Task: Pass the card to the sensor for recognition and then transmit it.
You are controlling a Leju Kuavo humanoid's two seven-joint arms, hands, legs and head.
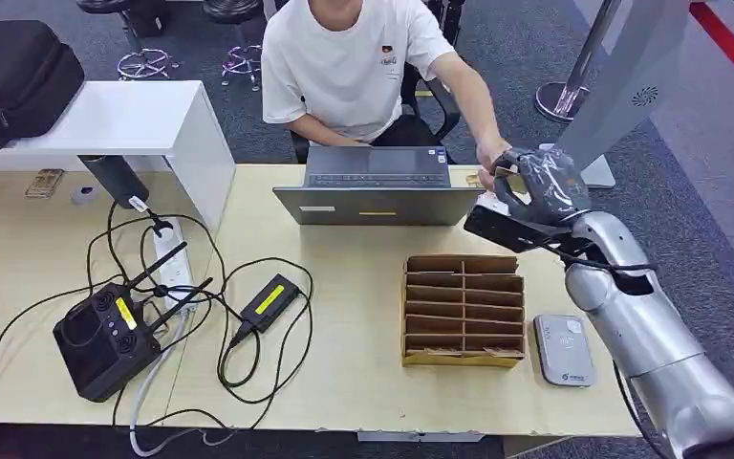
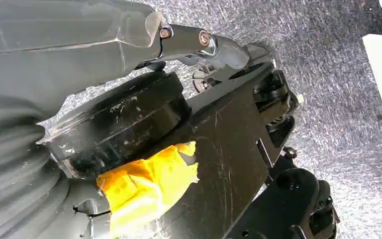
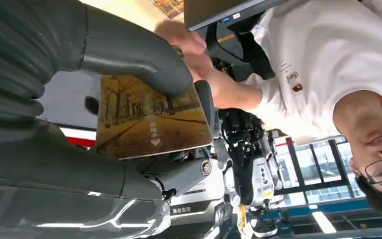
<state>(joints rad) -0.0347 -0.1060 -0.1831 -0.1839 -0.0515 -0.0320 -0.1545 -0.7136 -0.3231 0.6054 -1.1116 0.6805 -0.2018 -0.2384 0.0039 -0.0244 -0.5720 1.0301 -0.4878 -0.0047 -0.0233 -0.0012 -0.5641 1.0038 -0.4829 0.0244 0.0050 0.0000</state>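
Fingers: right hand [image 3: 104, 114] fingers [image 3: 129, 50] are pinching the card [image 3: 149, 119], upper right in the head view.
Card: seeming thin, stiff, slippery; edges suiting grip.
Left hand [image 2: 54, 124]: state unclear.

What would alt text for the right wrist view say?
The robot's right hand holds a brown picture card under its thick grey thumb, while a person's hand reaches in at the card's far edge. The person wears a white T-shirt.
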